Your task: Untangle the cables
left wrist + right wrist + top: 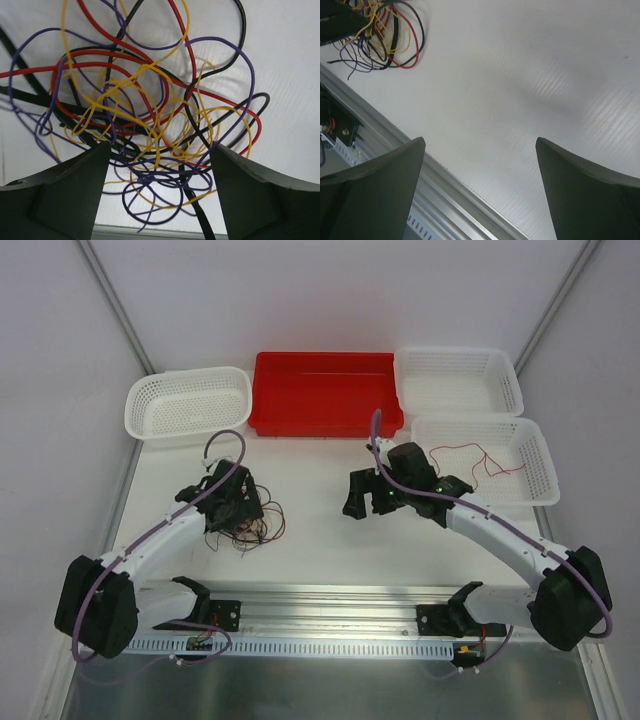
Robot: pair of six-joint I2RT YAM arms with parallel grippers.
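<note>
My left fingers (60,195) stand spread apart, clenching nothing. The tangle of cables (247,524) lies on the bench (320,540) between them and just past their tips, with red, black, purple and yellow loops knotted together. My right fingers (370,190) are released too, over the bench, with the tangle well off to their left. Just to their right a white basket (540,480) holds one red cable (480,452). Beyond it sits another white basket (458,360). A red bin (325,425) lies beyond both pairs, and a third white basket (188,430) beyond my left.
</note>
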